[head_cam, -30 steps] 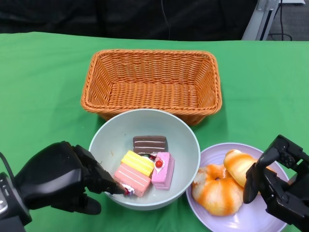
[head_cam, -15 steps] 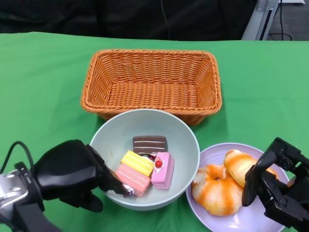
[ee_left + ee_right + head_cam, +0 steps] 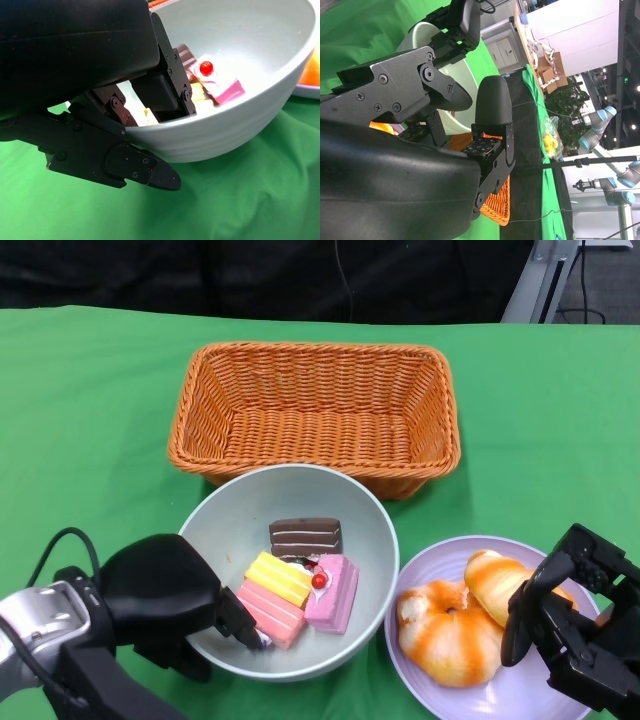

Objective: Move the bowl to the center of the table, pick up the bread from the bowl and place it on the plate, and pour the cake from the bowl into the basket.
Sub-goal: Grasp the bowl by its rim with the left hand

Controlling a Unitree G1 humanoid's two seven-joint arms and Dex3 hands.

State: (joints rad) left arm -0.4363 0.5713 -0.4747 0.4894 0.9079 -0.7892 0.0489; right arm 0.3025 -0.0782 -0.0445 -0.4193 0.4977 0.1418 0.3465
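The pale green bowl stands just in front of the wicker basket and holds several cake slices: a brown one, a yellow one and a pink one with a cherry. My left hand is open around the bowl's near left rim, two fingers inside and the thumb under the wall. Two orange breads lie on the lilac plate to the bowl's right. Over the plate's right edge, my right hand hovers with fingers nearly closed, holding nothing.
Green cloth covers the table around the basket. The basket's inside is bare. The bowl's rim almost touches both the plate and the basket's front wall. The table's far edge meets a dark background.
The left hand has come down lower at the bowl's rim, and the bowl has shifted a little to the left, away from the plate. The right hand has stayed put.
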